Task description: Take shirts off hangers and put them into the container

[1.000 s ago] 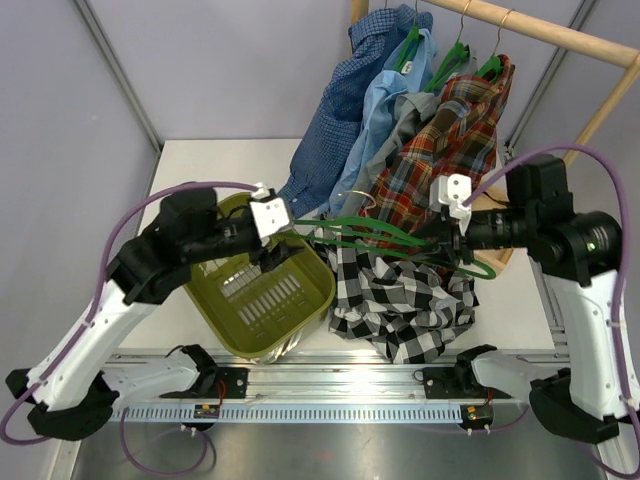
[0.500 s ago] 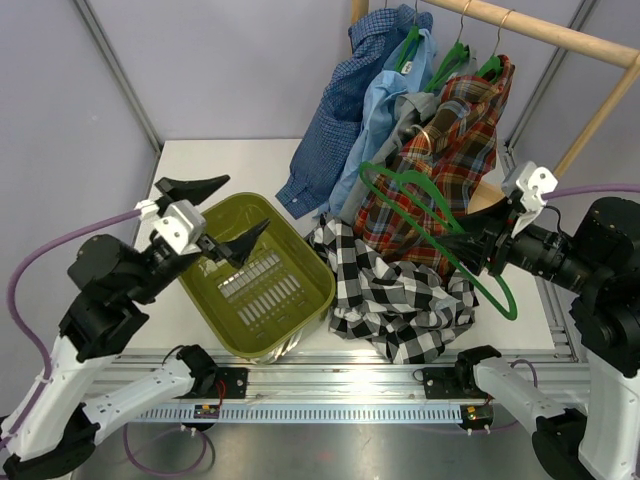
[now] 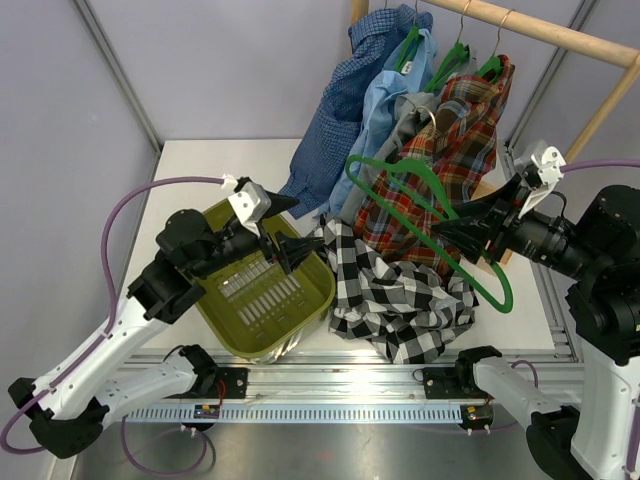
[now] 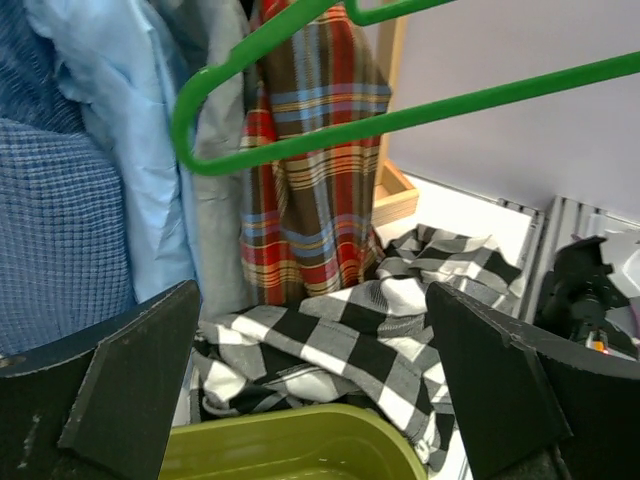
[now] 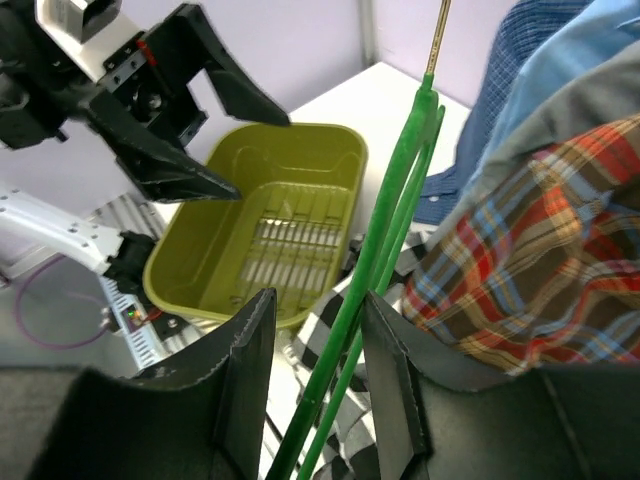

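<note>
Black-and-white check shirt (image 3: 400,300) lies heaped on the surface (image 3: 200,170) against the container (image 3: 215,310), directly ahead of your nearer, wide-open left pincer (image 3: 300,232); your right pincer (image 3: 448,225) is clamped on the bare green hanger (image 4: 400,118).

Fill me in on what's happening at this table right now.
The right claw grips a bare green hanger and holds it up in the air. The black-and-white check shirt lies heaped on the table beside the olive container, not inside it. The left claw hovers over the container's far edge, wide open and empty. The other shirts hang on the wooden rail.
</note>
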You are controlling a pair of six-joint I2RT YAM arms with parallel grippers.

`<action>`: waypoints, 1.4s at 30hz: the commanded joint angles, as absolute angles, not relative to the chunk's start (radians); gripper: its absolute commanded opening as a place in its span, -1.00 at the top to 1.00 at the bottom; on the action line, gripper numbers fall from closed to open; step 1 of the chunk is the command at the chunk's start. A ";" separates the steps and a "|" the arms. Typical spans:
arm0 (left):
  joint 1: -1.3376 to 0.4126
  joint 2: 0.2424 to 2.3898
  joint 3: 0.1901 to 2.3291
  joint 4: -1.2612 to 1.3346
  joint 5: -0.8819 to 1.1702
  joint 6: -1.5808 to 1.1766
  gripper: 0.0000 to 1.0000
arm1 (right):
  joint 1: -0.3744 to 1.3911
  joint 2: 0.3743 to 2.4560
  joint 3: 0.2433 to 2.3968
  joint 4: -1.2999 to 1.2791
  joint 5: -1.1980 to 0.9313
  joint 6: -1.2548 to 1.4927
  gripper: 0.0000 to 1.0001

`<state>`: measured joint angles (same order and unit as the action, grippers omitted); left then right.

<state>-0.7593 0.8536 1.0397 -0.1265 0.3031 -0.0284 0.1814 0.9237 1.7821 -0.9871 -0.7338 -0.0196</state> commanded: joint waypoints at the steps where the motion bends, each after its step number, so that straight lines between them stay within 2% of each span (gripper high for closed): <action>1: -0.759 0.882 1.135 -0.063 0.388 0.036 -0.98 | 0.175 0.908 1.734 -0.908 -0.845 0.041 1.00; 7: -0.759 0.959 1.377 -0.329 0.439 0.378 -0.98 | 0.175 0.902 1.638 -1.018 -1.003 -0.107 1.00; 11: -0.758 1.070 1.514 -0.550 0.526 0.480 -0.98 | 0.175 0.910 1.625 -1.075 -1.069 -0.274 1.00; 14: -0.749 1.123 1.564 -0.636 0.675 0.485 -0.98 | 0.175 0.930 1.634 -1.130 -1.104 -0.382 1.00; 17: -0.744 1.172 1.562 -0.652 0.801 0.454 -0.98 | 0.176 0.946 1.644 -1.161 -1.137 -0.454 1.00; 23: -0.703 1.209 1.508 -0.565 0.854 0.402 -0.97 | 0.178 0.968 1.652 -1.186 -1.216 -0.535 1.00; 26: -0.670 1.239 1.502 -0.540 0.928 0.374 -0.86 | 0.179 0.974 1.654 -1.186 -1.236 -0.560 1.00; 28: -0.663 1.267 1.512 -0.541 0.960 0.367 -0.72 | 0.181 0.977 1.652 -1.174 -1.243 -0.566 1.00; 29: -0.661 1.276 1.517 -0.552 0.969 0.365 -0.52 | 0.181 0.976 1.648 -1.169 -1.246 -0.568 1.00; 31: -0.661 1.295 1.526 -0.563 0.991 0.364 -0.23 | 0.183 0.976 1.644 -1.158 -1.252 -0.569 1.00; 32: -0.661 1.307 1.528 -0.571 1.000 0.364 0.01 | 0.184 0.976 1.637 -1.154 -1.253 -0.569 1.00; 33: -0.661 1.310 1.526 -0.571 1.005 0.364 0.10 | 0.186 0.976 1.634 -1.152 -1.255 -0.568 1.00; 35: -0.661 1.315 1.519 -0.575 1.005 0.368 0.15 | 0.187 0.976 1.625 -1.146 -1.253 -0.568 1.00; 37: -0.661 1.316 1.514 -0.577 1.002 0.379 0.28 | 0.190 0.976 1.620 -1.143 -1.252 -0.566 1.00; 38: -0.663 1.316 1.513 -0.581 1.002 0.385 0.38 | 0.190 0.976 1.615 -1.141 -1.246 -0.563 1.00; 39: -0.661 1.316 1.514 -0.583 1.002 0.393 0.64 | 0.190 0.979 1.611 -1.140 -1.243 -0.560 1.00; 41: -0.661 1.313 1.517 -0.597 0.994 0.405 0.96 | 0.195 0.979 1.600 -1.140 -1.232 -0.555 1.00; 42: -0.661 1.307 1.520 -0.600 0.971 0.414 1.00 | 0.196 0.982 1.595 -1.137 -1.209 -0.549 1.00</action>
